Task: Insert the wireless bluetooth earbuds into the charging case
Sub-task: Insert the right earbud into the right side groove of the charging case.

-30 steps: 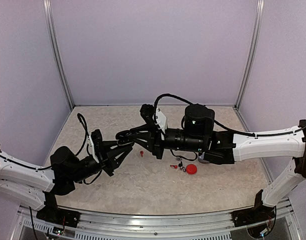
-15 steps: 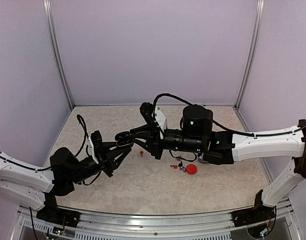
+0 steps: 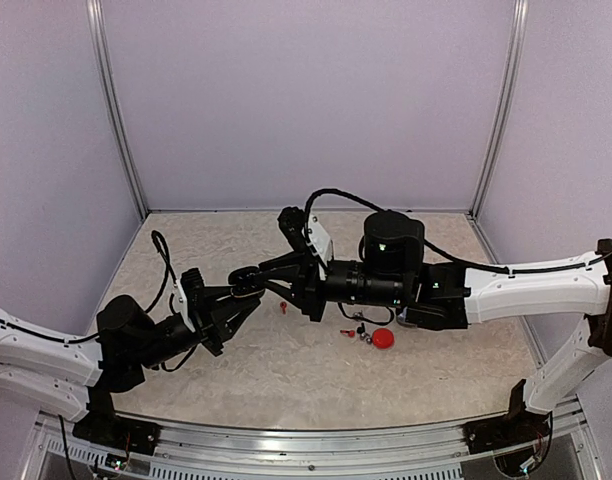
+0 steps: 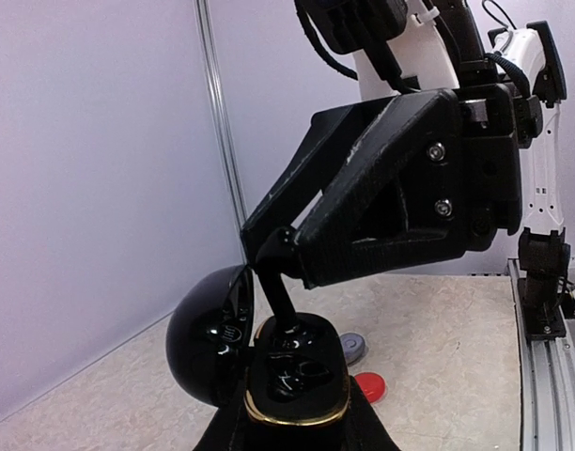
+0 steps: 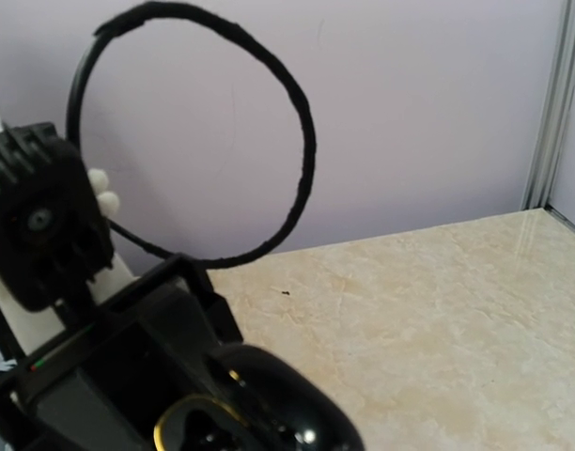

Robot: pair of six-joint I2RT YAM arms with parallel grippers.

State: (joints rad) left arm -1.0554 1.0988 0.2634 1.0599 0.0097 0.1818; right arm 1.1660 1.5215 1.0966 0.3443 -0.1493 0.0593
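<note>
Left wrist view: the left gripper point(image 4: 293, 430) clamps the base of the open black charging case point(image 4: 297, 383) from both sides. The lid stands swung back to the left. The right gripper point(image 4: 284, 315) has its tips pressed narrow and holds a thin black earbud down to the wells inside the gold rim.

Right wrist view: only the glossy case shell and a sliver of rim show at the bottom edge.

Top external view: the case is held above the table where the two arms meet. The loose earbuds point(image 3: 361, 332) lie on the table to its right, beside a red case point(image 3: 384, 339), and one red earbud point(image 3: 283, 309) lies apart.

The buds look tiny, light, hard and smooth, so they are likely to squirt from a pinch. They are best taken across the body with the very tips. The slick case is best held low on its flanks.
</note>
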